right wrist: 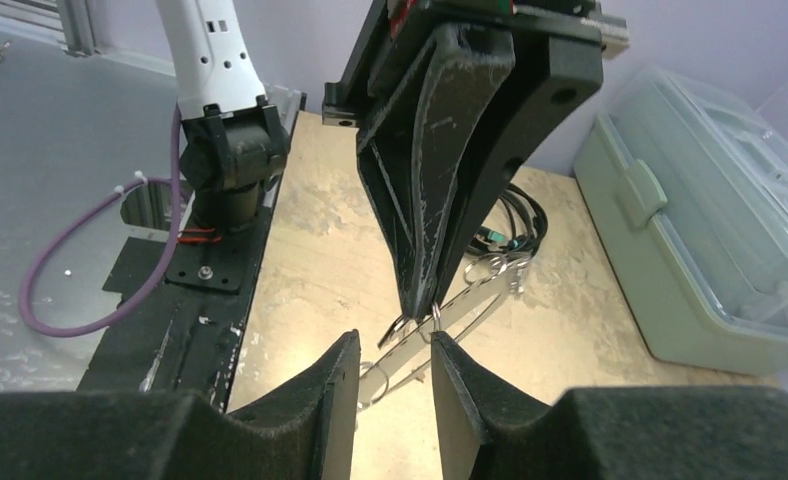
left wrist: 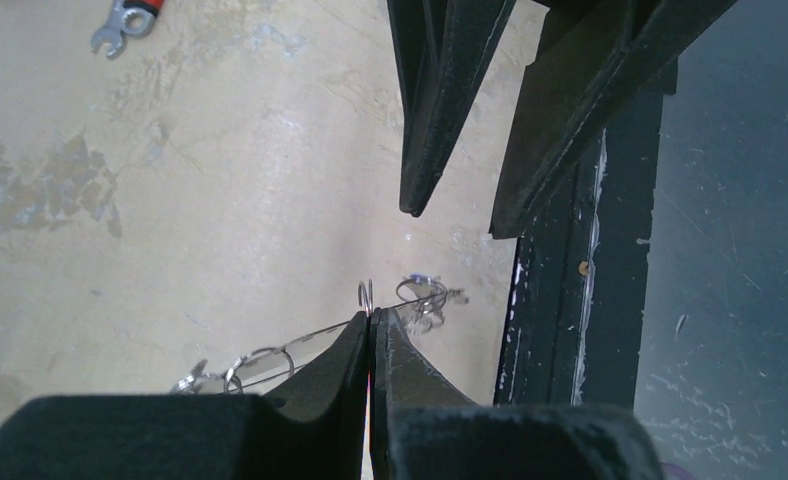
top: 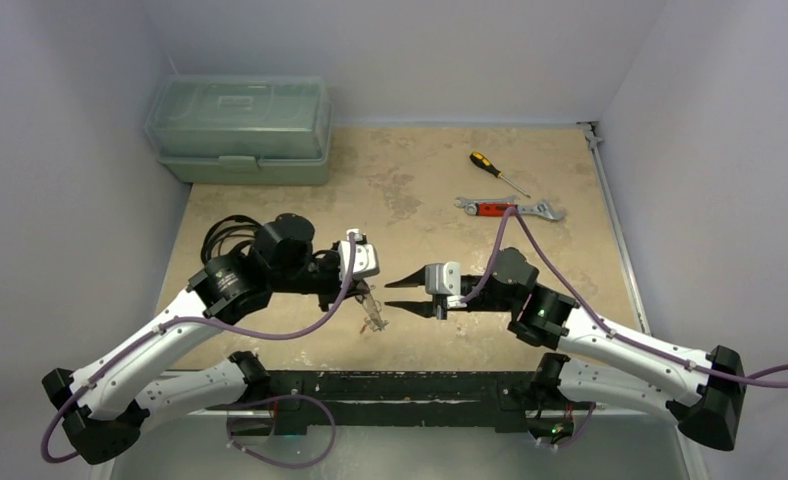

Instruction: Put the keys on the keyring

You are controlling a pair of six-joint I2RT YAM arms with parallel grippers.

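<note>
The keyring (right wrist: 470, 312) is a thin silvery loop hanging slantwise above the table. It also shows in the left wrist view (left wrist: 270, 357) and, small, in the top view (top: 374, 320). My left gripper (top: 371, 298) points down and is shut on its wire, with a small ring (left wrist: 366, 292) sticking out past the tips (left wrist: 370, 318). Tiny keys (left wrist: 432, 297) hang at one end, one with a blue tag; others (left wrist: 202, 378) hang at the other end. My right gripper (top: 390, 294) is open and empty. Its fingers point at the loop but stop short of it.
A red-handled wrench (top: 510, 209) and a yellow-handled screwdriver (top: 498, 172) lie at the back right. A green toolbox (top: 240, 130) stands at the back left. A coiled black cable (top: 225, 235) lies behind the left arm. The black base rail (top: 400, 385) runs along the near edge.
</note>
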